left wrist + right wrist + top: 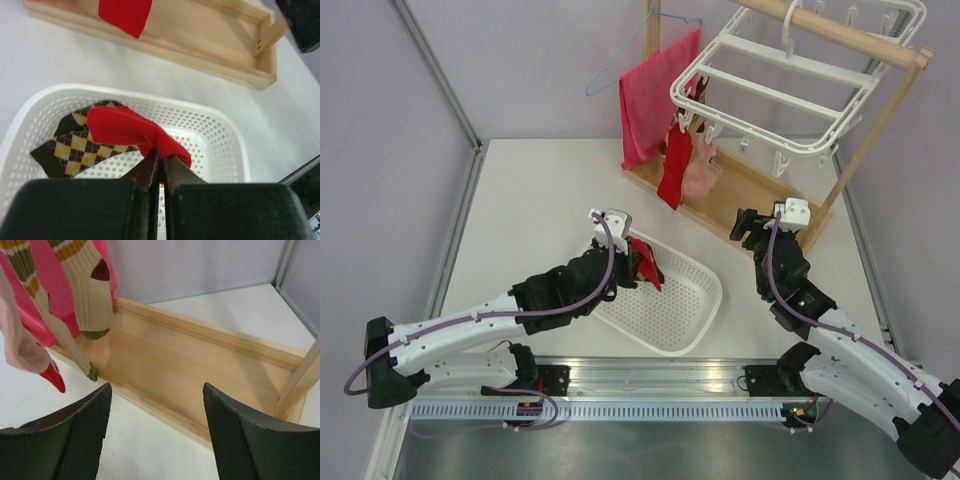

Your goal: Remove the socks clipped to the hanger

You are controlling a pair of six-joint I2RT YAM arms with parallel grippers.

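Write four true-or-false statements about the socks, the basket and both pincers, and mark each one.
1. The left pincer is shut on a red sock. True.
2. The basket holds no sock. False: an argyle sock lies in it.
3. The right pincer is open and holds nothing. True.
4. Every sock is off the hanger. False: a pale pink sock and a striped sock hang below it.
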